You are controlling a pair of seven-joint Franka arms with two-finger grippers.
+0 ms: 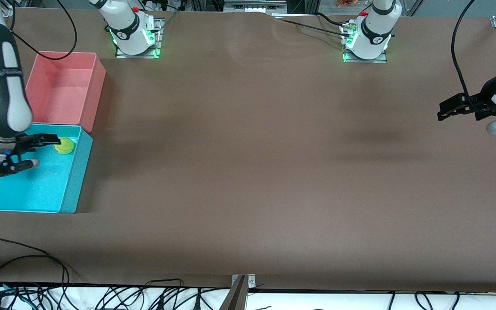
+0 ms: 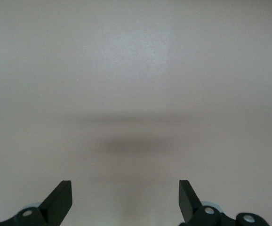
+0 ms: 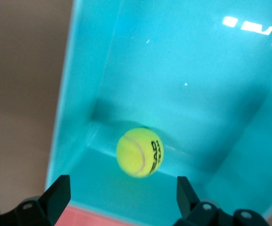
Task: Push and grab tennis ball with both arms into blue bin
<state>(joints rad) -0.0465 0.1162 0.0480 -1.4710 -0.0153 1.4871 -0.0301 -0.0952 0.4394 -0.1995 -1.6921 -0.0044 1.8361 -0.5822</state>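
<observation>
We are seeing the brown table (image 1: 248,172) carrying the blue bin (image 1: 71,189) beside a pink bin (image 1: 95,86). Our right gripper (image 1: 32,151) is hanging spread over the blue bin; the ball (image 1: 64,146) is lying inside, free of its fingers. Our left gripper (image 1: 446,110) is waiting, spread, over bare table.

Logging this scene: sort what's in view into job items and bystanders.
Job items: tennis ball lying in the blue bin; right claw open over that bin; left claw open, waiting over bare table.
Bystanders: pink bin, cables.
</observation>
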